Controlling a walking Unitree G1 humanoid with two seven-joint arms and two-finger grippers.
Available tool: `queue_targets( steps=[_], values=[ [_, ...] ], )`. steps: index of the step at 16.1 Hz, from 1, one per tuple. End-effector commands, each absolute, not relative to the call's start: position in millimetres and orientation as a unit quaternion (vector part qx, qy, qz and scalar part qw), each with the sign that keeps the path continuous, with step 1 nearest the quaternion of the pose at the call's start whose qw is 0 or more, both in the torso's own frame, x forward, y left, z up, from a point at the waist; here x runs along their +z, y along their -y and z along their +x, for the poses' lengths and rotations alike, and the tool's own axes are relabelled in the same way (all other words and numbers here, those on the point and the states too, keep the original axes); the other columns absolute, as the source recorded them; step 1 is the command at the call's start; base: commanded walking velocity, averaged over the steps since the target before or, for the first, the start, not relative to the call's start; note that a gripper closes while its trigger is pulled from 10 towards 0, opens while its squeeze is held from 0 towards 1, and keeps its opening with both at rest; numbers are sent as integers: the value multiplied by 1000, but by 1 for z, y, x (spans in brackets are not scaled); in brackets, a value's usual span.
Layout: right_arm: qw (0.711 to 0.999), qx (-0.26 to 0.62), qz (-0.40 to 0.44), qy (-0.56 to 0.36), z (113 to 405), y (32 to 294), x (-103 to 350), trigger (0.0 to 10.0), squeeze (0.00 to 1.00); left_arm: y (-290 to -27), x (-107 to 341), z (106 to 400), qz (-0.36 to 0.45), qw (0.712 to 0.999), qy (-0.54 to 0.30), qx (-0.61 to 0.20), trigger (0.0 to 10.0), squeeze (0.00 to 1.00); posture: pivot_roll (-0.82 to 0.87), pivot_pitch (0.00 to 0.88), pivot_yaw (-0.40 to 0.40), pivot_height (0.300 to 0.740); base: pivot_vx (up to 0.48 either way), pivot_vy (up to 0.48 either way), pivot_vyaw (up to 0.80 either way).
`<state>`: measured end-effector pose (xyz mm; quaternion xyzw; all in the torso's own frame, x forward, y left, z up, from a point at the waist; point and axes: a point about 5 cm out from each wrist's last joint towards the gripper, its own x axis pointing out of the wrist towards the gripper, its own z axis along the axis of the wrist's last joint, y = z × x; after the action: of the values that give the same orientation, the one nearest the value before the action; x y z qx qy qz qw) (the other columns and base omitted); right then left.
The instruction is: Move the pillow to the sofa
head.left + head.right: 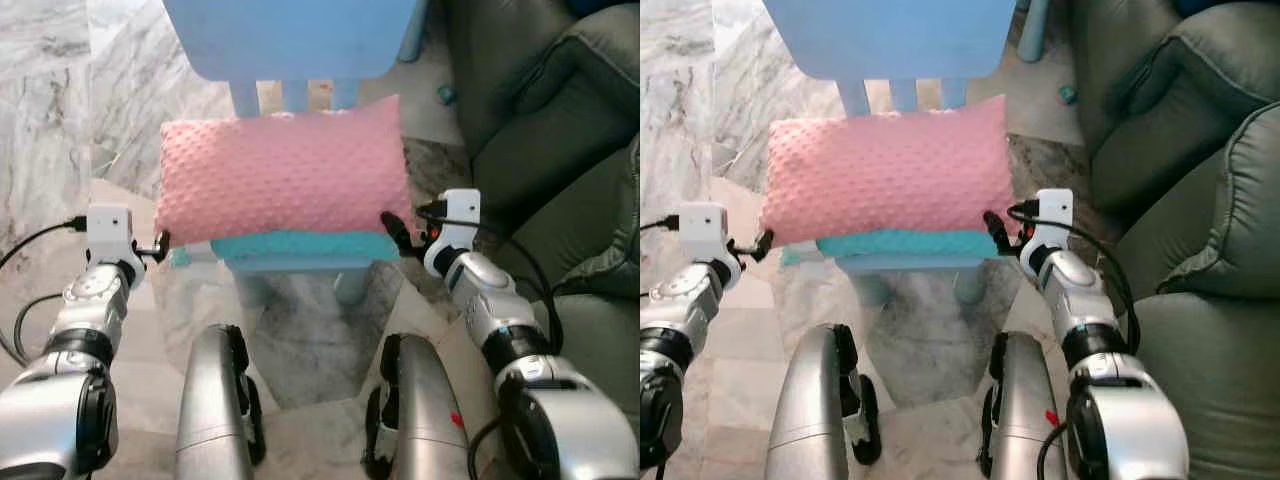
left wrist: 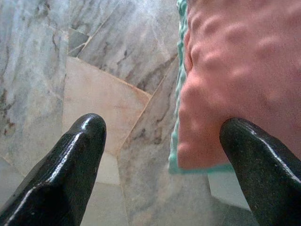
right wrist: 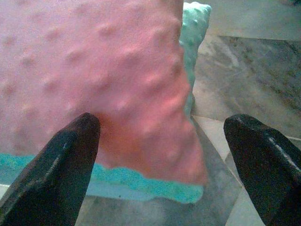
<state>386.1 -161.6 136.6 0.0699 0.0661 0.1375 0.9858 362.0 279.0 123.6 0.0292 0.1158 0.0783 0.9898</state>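
A pink dotted pillow (image 1: 285, 170) with a teal underside lies across the seat of a small blue chair (image 1: 290, 35). My left gripper (image 1: 160, 243) is at the pillow's left end, at seat height. In the left wrist view it (image 2: 162, 125) is open, with the pillow's corner (image 2: 235, 61) close to one finger. My right gripper (image 1: 395, 232) is at the pillow's right end. The right wrist view shows it (image 3: 163, 121) open, with the pillow's corner (image 3: 94, 61) between the fingers and not pinched.
A dark green sofa (image 1: 560, 130) stands to my right, close beside the chair. The floor (image 1: 60, 100) is grey and beige marble tile. My own silver legs (image 1: 215, 400) stand just before the chair. A small teal object (image 1: 446, 94) lies on the floor by the sofa.
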Motion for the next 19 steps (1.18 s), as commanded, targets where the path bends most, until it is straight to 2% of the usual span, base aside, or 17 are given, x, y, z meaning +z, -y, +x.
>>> queue_targets(
  steps=[1, 5, 10, 14, 19],
  values=[
    [985, 133, 76, -79, 384, 167, 129, 10000, 0, -288, 119, 357, 23, 987, -126, 94, 10000, 0, -35, 463, -5, 571, 0, 0, 0],
    [984, 122, 124, -47, 395, 177, 152, 10000, 0, -285, 147, 371, -52, 992, -74, 91, 10000, 0, -41, 485, -4, 571, 0, 0, 0],
    [974, 177, 145, 2, 403, 185, 189, 10000, 0, -275, 167, 382, -66, 994, -42, 74, 10000, 0, -47, 482, -4, 571, 0, 0, 0],
    [969, 201, 141, -9, 400, 187, 185, 10000, 0, -272, 168, 383, -79, 995, -38, 53, 10000, 0, -46, 469, -3, 571, 0, 0, 0],
    [968, 205, 137, -45, 391, 202, 167, 10000, 0, -274, 152, 375, -119, 991, -60, 12, 10000, 0, -50, 455, -1, 571, 0, 0, 0]
  ],
)
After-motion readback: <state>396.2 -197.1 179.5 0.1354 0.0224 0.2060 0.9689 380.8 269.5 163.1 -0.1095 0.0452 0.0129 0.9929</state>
